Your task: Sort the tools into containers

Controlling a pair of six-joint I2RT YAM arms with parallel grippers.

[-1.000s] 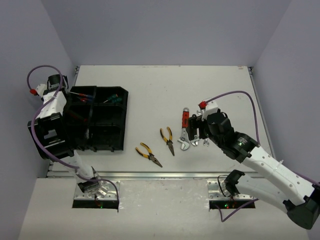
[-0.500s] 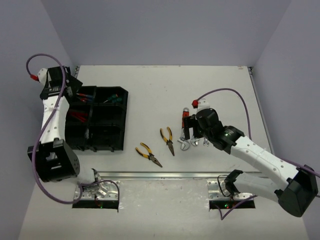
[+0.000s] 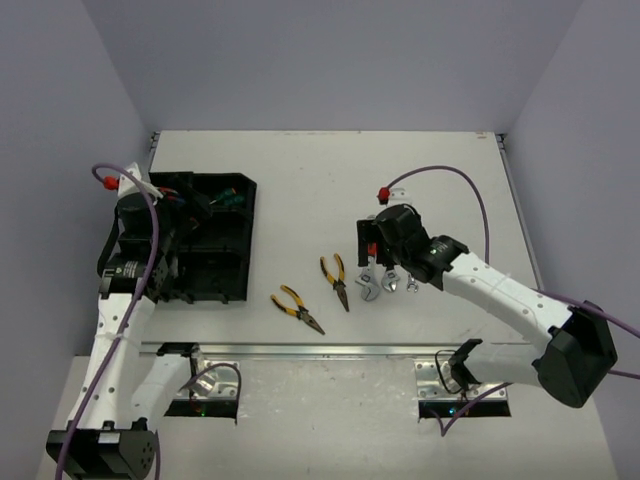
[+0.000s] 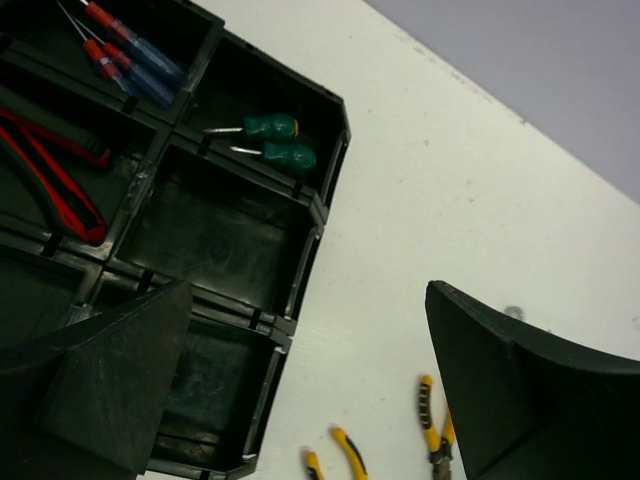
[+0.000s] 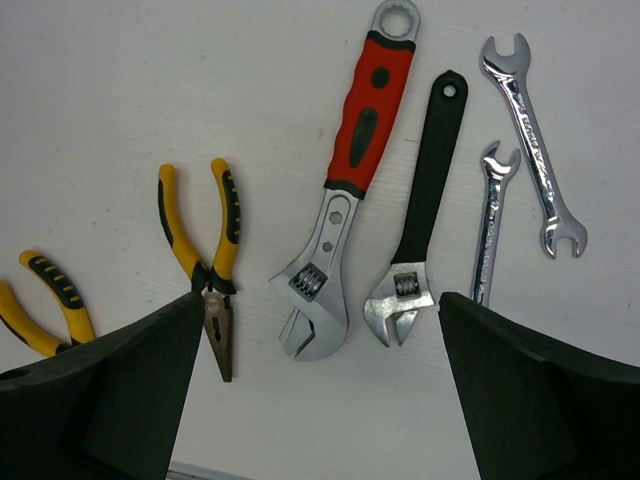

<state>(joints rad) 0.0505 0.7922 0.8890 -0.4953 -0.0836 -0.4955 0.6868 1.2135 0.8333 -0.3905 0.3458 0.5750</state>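
Beneath right hand [image 5: 320,297], red-handled adjustable wrench [image 5: 352,170]

A white table [image 3: 300,180] stands between lilac walls [image 3: 330,60], with perhaps a metal rail [image 3: 330,350] along its near edge.

Pliers [image 3: 337,284] lie between tray [image 3: 218,268] and wrenches [image 5: 428,180], seemingly apart.

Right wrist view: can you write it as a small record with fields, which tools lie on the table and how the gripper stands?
gripper: right gripper, open, holding nothing
centre: red-handled adjustable wrench, black-handled adjustable wrench
right side: long silver wrench, short silver wrench
left side: yellow-handled pliers, second pair cut off by the frame edge
surface: white table
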